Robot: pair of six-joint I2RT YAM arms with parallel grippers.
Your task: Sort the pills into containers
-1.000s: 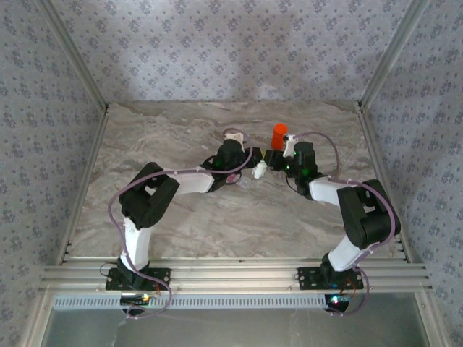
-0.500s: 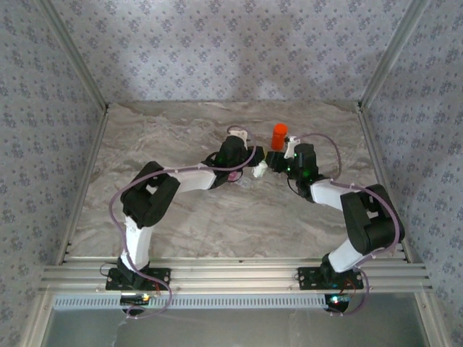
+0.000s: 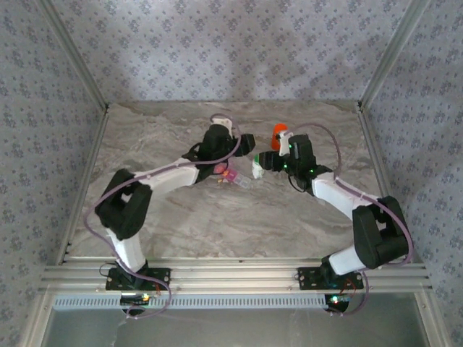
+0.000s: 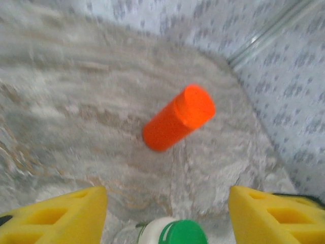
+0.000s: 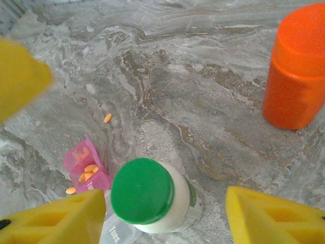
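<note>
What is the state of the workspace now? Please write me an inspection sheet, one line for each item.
Surface: grey marbled table, flat.
Job's things: pill box, pink section open with orange pills inside; two loose pills on the table beside it; white bottle with green cap on; orange bottle upright, capped.
Clutter: nothing seen.
Pincers: left pincer open, raised to the left of the white bottle; right pincer open, astride the white bottle.
Cables: purple cables loop along both arms.
Surroundings: patterned walls; metal frame at the near edge.
</note>
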